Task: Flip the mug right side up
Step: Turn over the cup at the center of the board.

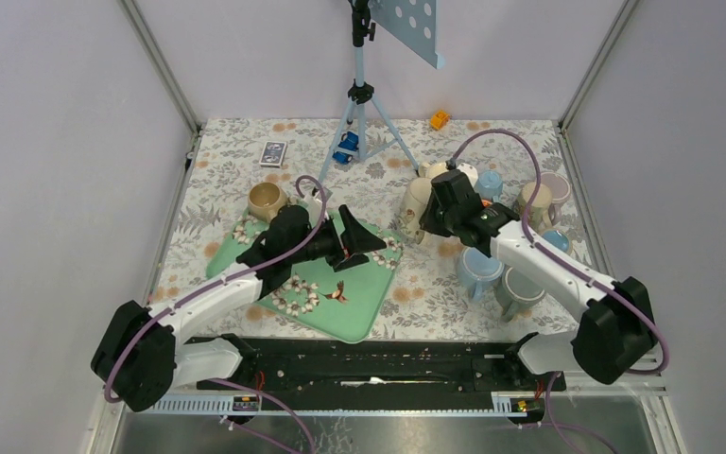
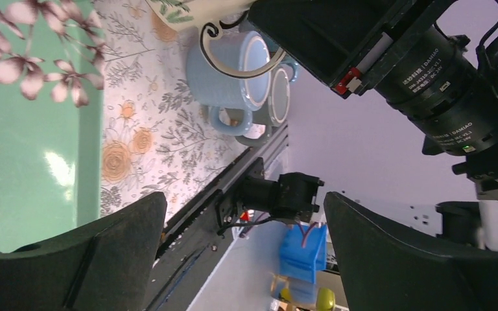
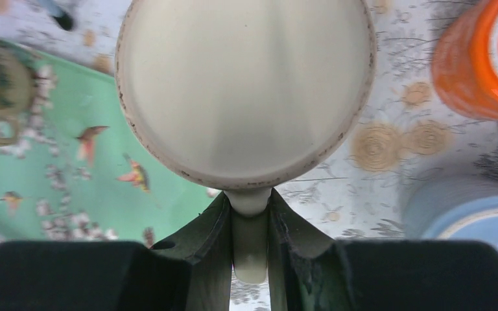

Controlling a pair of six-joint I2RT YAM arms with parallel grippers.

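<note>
Two dark fingers of the right gripper fill the bottom of the right wrist view, and the jaws are closed on the handle of the cream mug. The mug sits directly ahead of the jaws, handle pointing back toward the wrist. A round cream face with a speckled edge is turned to the camera, so the mug's long axis runs roughly along the line of sight. Whether that face is the base or the mouth is hard to make out, which leaves the direction of the needed roll a judgement only.

From above, the mug shows at centre right of the frame, beyond the far right corner of the green mat, and whether it touches the table cannot be told. The right arm is plainly the nearer, since it holds the mug. The left gripper hangs over the mat with its jaws spread wide on nothing, just left of the mug.

Further out, an orange mug is cut off at the upper right of the wrist view, and a blue mug is cut off at the lower right.
</note>
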